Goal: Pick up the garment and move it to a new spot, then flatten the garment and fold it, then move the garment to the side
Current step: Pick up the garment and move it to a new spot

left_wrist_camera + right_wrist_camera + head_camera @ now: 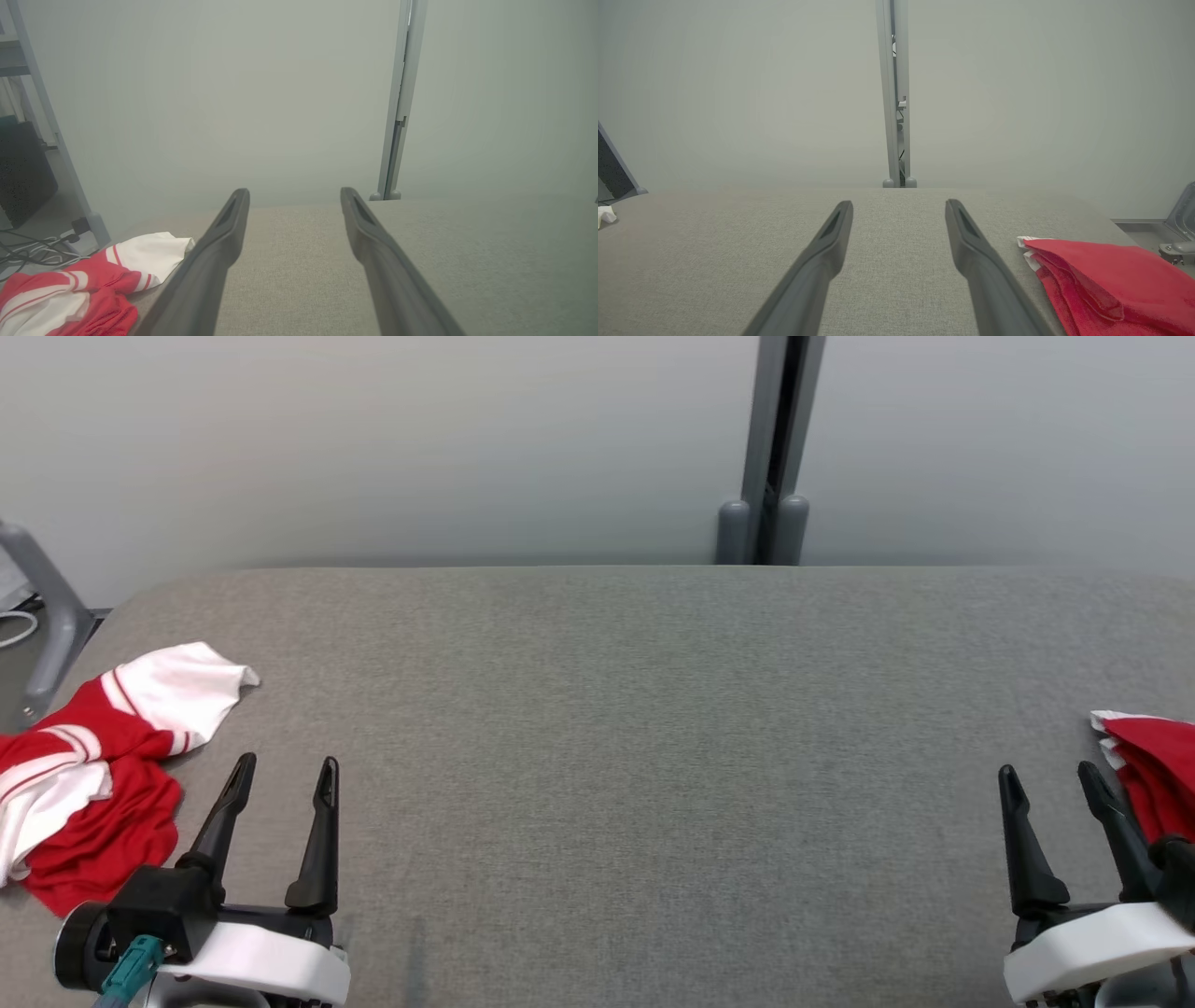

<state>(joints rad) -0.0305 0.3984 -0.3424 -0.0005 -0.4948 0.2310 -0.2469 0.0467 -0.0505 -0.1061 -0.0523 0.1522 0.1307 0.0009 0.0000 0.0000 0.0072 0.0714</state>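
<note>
A crumpled red and white garment (89, 765) lies at the table's far left, just left of my left gripper (286, 776); the left wrist view has the same garment (88, 287) at its lower left. That gripper (294, 196) stands open and empty over the grey cloth. At the right edge rests a folded red garment (1153, 770) with white trim, close beside my right gripper (1047, 781), whose fingers are spread apart with nothing between them. The right wrist view shows the folded garment (1106, 280) to the right of the right gripper (899, 207).
The grey fabric-covered table (635, 728) spans the whole view. A pale wall with a grey vertical post (770, 457) stands behind it. A grey metal frame leg (47, 607) and cables (32, 249) sit beyond the left edge.
</note>
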